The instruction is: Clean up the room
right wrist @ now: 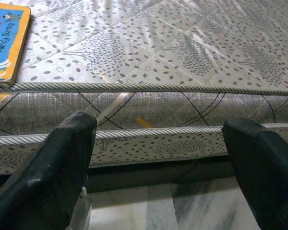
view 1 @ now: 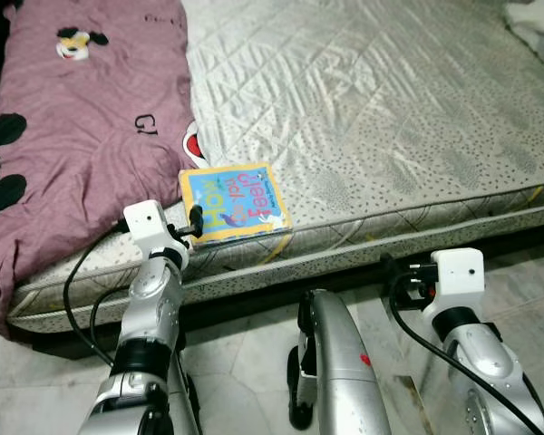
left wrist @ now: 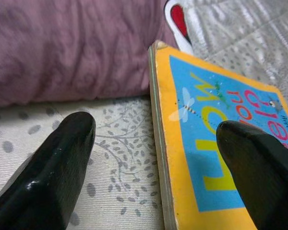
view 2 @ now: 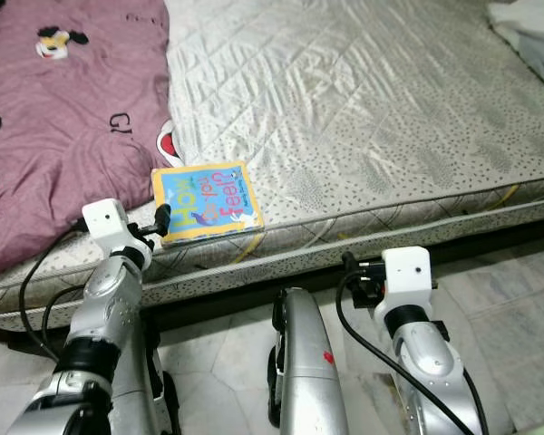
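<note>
The children's book (view 1: pixel 235 203) lies flat on the mattress (view 1: pixel 390 127), close to the mattress's front edge and just beside the mauve quilt (view 1: pixel 82 136) that covers the mattress's left part. Its cover is yellow-bordered blue with large coloured letters, and it faces up.

The left gripper (left wrist: pixel 158 163) is at the book's near left corner with its fingers spread wide: in the left wrist view one black finger (left wrist: pixel 57 167) hangs over bare mattress beside the book, and the other sits over the cover, so the book's left edge runs between them. Neither finger looks to be pressing on the book yet (the contact point itself is hard to make out). The right gripper (right wrist: pixel 158 163) is low in front of the mattress's side wall, well right of the book, fingers also spread and holding nothing.

My reading is that the book is the thing to be tidied and the grasp has not closed. The risks from here: the book lies flat, so a finger may fail to get under its edge and merely push it further onto the mattress or against the quilt. A pinch at one corner could also let the stiff book swing or slip out when lifted, and it sits near enough to the mattress edge to slide off onto the tiled floor (view 1: pixel 254 362)
</note>
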`<state>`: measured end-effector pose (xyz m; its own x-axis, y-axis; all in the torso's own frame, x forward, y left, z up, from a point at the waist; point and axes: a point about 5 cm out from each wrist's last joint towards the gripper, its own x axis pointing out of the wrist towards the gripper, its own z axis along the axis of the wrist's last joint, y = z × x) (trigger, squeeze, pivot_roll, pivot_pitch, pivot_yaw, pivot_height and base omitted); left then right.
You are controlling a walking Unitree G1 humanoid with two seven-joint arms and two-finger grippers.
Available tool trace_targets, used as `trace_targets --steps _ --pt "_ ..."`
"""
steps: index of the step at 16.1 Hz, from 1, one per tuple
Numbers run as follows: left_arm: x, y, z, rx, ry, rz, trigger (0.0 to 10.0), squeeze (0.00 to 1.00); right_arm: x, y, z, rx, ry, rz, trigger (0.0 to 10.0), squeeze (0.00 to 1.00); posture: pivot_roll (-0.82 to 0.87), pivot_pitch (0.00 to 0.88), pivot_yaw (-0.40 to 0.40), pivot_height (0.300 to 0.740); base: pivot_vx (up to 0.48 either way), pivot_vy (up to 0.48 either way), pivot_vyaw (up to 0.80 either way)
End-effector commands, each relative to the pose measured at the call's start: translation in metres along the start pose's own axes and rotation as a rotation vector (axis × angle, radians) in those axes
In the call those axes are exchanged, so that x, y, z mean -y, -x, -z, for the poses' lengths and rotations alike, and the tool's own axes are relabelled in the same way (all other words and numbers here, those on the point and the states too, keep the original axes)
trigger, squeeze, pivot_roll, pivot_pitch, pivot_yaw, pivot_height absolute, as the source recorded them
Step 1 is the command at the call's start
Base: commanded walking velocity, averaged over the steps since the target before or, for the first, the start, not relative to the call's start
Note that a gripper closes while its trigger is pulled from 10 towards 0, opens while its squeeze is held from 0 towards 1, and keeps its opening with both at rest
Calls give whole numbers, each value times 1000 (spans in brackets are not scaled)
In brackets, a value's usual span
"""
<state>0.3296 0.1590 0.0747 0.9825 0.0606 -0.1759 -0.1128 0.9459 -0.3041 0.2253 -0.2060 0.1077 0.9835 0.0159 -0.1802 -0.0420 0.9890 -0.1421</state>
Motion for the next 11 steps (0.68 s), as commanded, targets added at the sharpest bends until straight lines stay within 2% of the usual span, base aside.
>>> trace_targets --steps 1,4,5,8,11 --pt "-2 -1 9 -42 33 -4 10000 0 5 7 -2 -7 9 8 10000 0 -188 249 -67 529 0 0 0" --pt "1 -2 26 -137 80 0 10000 0 10 17 -7 -12 23 15 10000 0 -214 264 -68 529 0 0 0" --pt "3 -3 28 -144 75 14 10000 0 11 18 -8 -13 22 17 10000 0 -219 268 -69 529 0 0 0" --pt "8 -8 28 -164 85 41 10000 0 5 19 -12 0 5 -3 10000 0 -221 269 -71 489 0 0 0" --pt "15 -9 30 -171 109 67 10000 0 4 18 -12 -10 7 -3 10000 0 -222 267 -71 484 0 0 0"
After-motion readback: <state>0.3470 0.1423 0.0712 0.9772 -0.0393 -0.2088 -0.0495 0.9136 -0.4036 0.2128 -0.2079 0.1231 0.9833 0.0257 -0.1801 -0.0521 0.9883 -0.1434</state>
